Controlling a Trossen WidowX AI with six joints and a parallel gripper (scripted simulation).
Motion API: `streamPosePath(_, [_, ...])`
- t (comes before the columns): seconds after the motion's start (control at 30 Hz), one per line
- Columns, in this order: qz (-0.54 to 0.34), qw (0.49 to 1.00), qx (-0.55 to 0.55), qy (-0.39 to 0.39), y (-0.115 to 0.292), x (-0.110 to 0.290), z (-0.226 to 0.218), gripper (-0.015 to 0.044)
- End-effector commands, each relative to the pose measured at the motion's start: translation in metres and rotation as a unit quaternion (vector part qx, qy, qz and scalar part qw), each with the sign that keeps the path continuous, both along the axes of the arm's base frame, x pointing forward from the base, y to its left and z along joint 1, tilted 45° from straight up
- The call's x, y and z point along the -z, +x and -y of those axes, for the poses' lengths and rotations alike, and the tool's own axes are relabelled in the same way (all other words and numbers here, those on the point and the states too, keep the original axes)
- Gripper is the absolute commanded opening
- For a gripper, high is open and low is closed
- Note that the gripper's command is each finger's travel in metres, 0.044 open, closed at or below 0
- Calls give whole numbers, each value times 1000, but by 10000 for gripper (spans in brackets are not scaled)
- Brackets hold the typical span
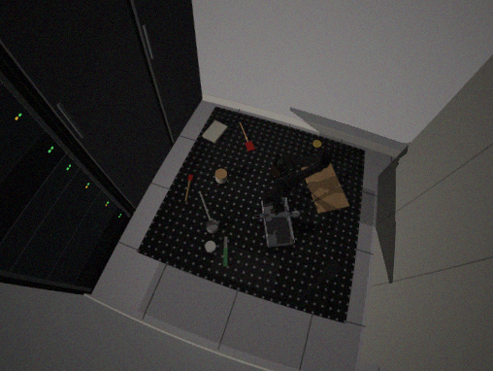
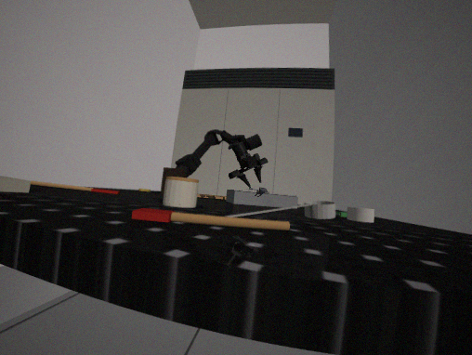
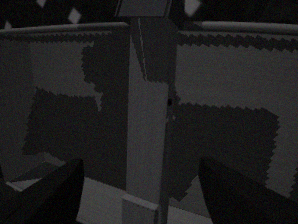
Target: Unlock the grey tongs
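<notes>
The grey tongs (image 1: pixel 293 214) (image 2: pixel 263 190) (image 3: pixel 145 135) lie across the roasting tin (image 1: pixel 279 245) (image 2: pixel 242 198) (image 3: pixel 240 25), their ends reaching over its long sides. My gripper (image 2: pixel 255 185) (image 3: pixel 142 167) is open and points down just above the tongs. In the wrist view the tongs run between the two dark fingers, with a gap on each side and no contact visible. In the top view the dark arm hides part of the tin's far end. The wooden board (image 1: pixel 335 191) lies beside the tin, partly in the arm's shadow.
A lidded jar (image 1: pixel 220 176) (image 2: pixel 180 194), a ladle (image 1: pixel 212 226), a white cup (image 1: pixel 210 247) (image 2: pixel 360 215) and a green-handled tool (image 1: pixel 225 256) stand or lie on the tin's other side. Two red-ended tools (image 1: pixel 249 146) (image 2: pixel 228 220), a pale block (image 1: pixel 214 131) and a yellow disc (image 1: pixel 316 144) lie farther off.
</notes>
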State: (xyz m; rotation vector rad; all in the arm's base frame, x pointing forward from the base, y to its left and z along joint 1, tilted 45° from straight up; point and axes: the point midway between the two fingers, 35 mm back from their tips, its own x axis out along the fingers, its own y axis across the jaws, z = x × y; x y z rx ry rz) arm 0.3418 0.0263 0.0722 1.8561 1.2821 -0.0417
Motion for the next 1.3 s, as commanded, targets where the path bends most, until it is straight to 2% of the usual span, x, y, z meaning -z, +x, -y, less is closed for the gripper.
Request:
streamPosePath(0.0, [-8,1000,0,0,2,7,-5,260])
streamPosePath(1.27, [-5,1000,2,5,28,32,-52,260])
